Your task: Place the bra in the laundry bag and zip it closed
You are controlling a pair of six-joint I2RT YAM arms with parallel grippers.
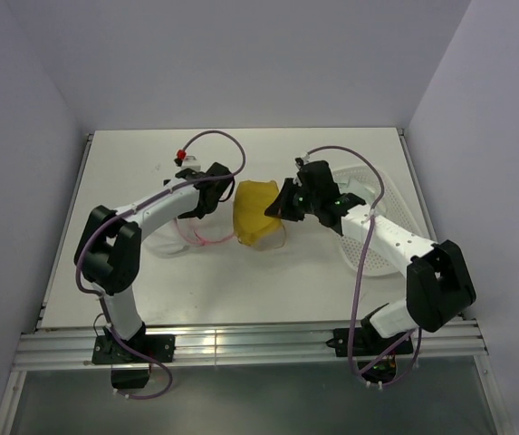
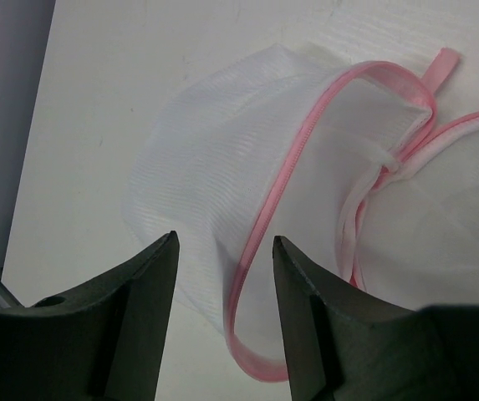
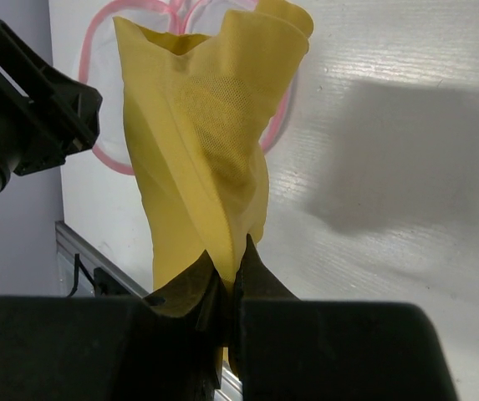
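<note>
Bra point(image 3: 214, 150) pinched; bag point(image 2: 214, 167) lying slack.
We note the right claw point(image 3: 229, 284) shut tight on the bra's edge; left claw point(image 2: 222, 276) half open, holding nothing, bag showing between its fingers.

The bra point(image 1: 257, 213) is soft and mustard-yellow, folded lengthwise and crumpled. It sits over the middle of the desk point(image 1: 313, 290), one edge pinched in the closed right tool point(image 3: 229, 271), and a mesh-textured patch shows on one cup. The laundry bag point(image 2: 222, 167) is white see-through mesh with a pink zipper rim. It lies slumped on the desk at the bra's 9 o'clock, its rim gaping open, with the bra outside it.
</note>
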